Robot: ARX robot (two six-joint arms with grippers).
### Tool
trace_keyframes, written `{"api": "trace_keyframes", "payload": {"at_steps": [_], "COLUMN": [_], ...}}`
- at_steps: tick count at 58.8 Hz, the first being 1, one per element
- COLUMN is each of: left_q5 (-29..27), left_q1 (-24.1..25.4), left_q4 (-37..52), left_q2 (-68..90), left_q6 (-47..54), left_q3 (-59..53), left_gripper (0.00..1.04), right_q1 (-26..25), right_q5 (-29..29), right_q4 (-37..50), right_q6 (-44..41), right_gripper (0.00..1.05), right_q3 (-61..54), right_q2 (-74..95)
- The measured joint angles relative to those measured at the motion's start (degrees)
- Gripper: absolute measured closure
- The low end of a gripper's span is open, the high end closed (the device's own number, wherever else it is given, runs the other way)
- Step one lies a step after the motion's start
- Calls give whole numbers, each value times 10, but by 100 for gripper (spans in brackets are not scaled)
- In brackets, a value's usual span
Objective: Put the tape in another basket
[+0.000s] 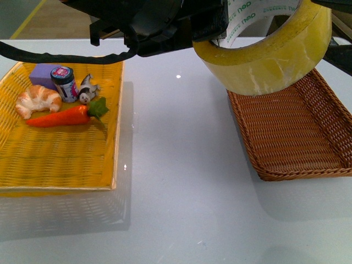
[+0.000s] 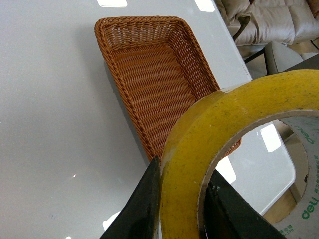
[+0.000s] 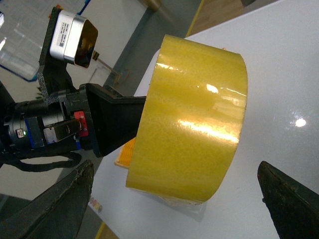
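Observation:
The tape point(image 1: 264, 55), a wide yellowish roll with a white core printed in green, hangs in the air above the far left end of the dark brown wicker basket point(image 1: 297, 137). My left gripper point(image 1: 212, 27) is shut on the roll's wall. In the left wrist view its fingers point(image 2: 144, 209) pinch the tape point(image 2: 199, 144), one outside and one inside the core, with the empty brown basket point(image 2: 149, 74) below. My right gripper point(image 3: 177, 199) is open, and the tape point(image 3: 194, 114) shows between its spread fingers point(image 3: 289, 199) without touching them.
A bright yellow woven tray point(image 1: 60, 159) stands at the left and holds a croissant point(image 1: 38, 100), a carrot point(image 1: 58, 118), a small jar point(image 1: 65, 82), a purple block point(image 1: 43, 73) and a little toy point(image 1: 87, 91). White tabletop point(image 1: 176, 181) lies between the baskets.

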Motion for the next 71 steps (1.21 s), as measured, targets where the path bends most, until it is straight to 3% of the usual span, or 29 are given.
{"api": "trace_keyframes", "payload": {"at_steps": [23, 53, 71], "left_q5": [19, 29, 31], "left_q1": [3, 5, 7], "left_q4": [-5, -7, -7], "left_q2": [-10, -13, -17], "left_q6": [6, 7, 12], "left_q3": [-2, -4, -8], "left_gripper": [89, 89, 90], "right_q1": [6, 23, 30], "right_q5": [-41, -23, -14], "right_q4": [1, 26, 47], "right_q6": [-5, -4, 18], "right_gripper": [9, 9, 53], "right_q3": [35, 46, 46], "right_q2": [42, 77, 80]}}
